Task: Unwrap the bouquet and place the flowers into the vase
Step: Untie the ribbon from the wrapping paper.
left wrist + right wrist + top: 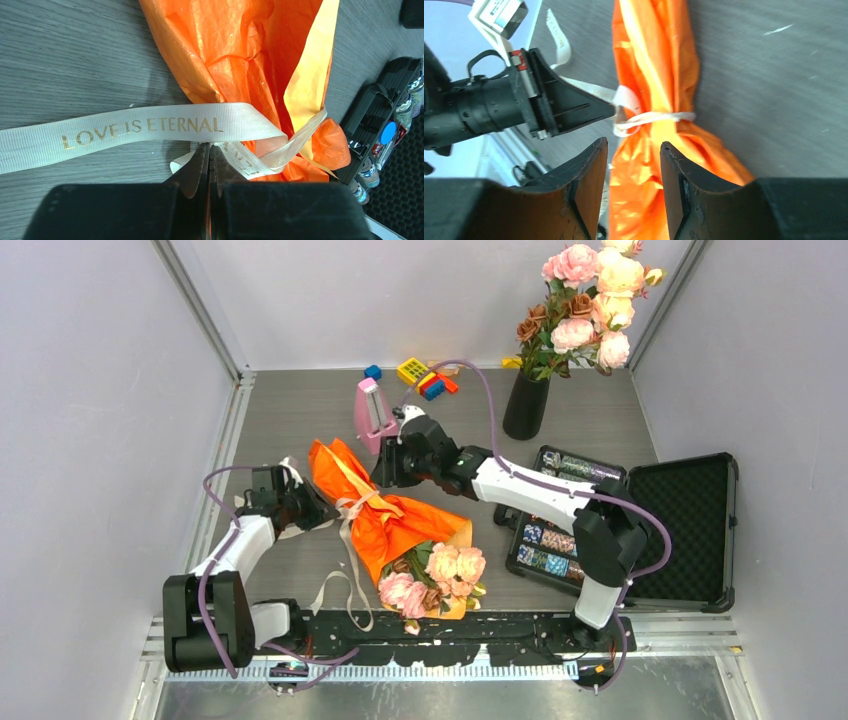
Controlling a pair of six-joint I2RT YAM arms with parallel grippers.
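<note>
Stems of the flowers (430,575) are hidden by the orange paper (345,485) of the bouquet (400,530) in top view. In left wrist view the ribbon (125,132) is cut off at the left edge, & where it enters the shut left claw (209,165) it's covered by that claw. The bouquet is cropped top & btm in right wrist view. Items in the black case (690,530) include small bottles.

text: "LOVE IS ETERNAL" | gold capitals | on: cream ribbon (125,132) | second strip: letters unreadable
</note>
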